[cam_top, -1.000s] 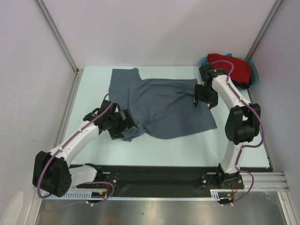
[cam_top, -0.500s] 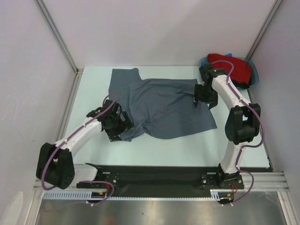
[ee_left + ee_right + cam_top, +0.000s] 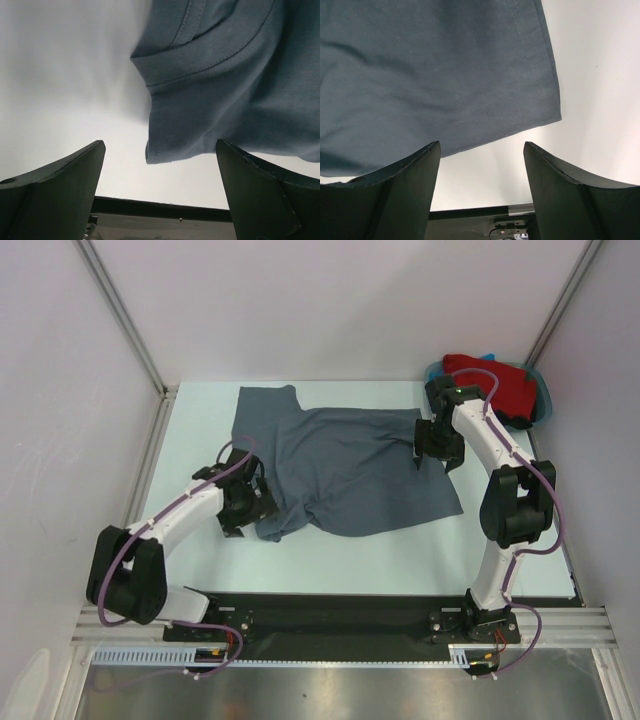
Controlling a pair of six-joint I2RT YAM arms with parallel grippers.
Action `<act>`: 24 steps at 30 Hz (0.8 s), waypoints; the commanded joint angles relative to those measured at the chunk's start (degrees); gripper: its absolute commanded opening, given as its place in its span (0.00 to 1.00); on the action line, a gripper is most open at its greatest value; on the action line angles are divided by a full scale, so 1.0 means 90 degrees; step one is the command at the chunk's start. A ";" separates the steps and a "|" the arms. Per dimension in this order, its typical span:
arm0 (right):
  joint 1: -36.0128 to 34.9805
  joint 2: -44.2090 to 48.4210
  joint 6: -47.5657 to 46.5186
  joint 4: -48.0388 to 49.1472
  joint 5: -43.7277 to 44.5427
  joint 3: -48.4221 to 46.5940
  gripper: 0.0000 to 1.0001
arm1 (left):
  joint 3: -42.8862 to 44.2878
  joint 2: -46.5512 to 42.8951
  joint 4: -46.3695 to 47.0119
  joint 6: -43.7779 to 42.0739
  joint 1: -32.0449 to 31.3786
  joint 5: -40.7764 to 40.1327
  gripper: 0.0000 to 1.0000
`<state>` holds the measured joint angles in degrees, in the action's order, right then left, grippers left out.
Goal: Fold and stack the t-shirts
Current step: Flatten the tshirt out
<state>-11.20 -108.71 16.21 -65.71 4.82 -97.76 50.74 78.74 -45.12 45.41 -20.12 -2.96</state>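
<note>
Top external view: the middle of the table (image 3: 400, 550) is covered by the slate-grey t-shirt (image 3: 340, 465), which is spread out but rumpled at its near-left corner. The red t-shirt (image 3: 495, 385) is heaped in the teal tub (image 3: 545, 398), beyond the grey shirt's far-right corner. The step in hand is judged to be flattening the grey shirt, with no fold made yet.

The left gripper (image 3: 247, 512) is set at the grey shirt's near-left edge. Its jaws are spread wide and nothing is held, with the ribbed collar (image 3: 200, 60) just ahead. The right gripper (image 3: 437, 450) is poised over the shirt's right hem (image 3: 530, 55), its jaws apart and empty.

A clean pinch on the collar edge is called for next.

Compared with a second ago, the left arm has been lowered toward the table. The right arm has not shifted.
</note>
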 commanded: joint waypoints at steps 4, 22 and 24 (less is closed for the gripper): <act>-0.0025 0.0067 -0.0062 -0.0003 0.0002 -0.0193 0.73 | 0.0163 0.0304 0.0355 -0.0377 -0.0030 -0.0033 0.92; -0.0025 0.0008 -0.0131 -0.0042 0.0099 0.0051 0.72 | 0.1615 0.0030 -0.0928 -0.0991 0.0018 -0.0665 0.00; -0.0015 0.0047 -0.0179 -0.0023 0.0158 0.0119 0.72 | 0.2336 0.0089 -0.1420 -0.1187 0.0038 -0.0871 0.00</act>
<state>-11.20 -108.75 15.79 -65.69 5.10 -97.36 62.37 81.56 -50.83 38.83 -20.10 -5.89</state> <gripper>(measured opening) 0.721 0.019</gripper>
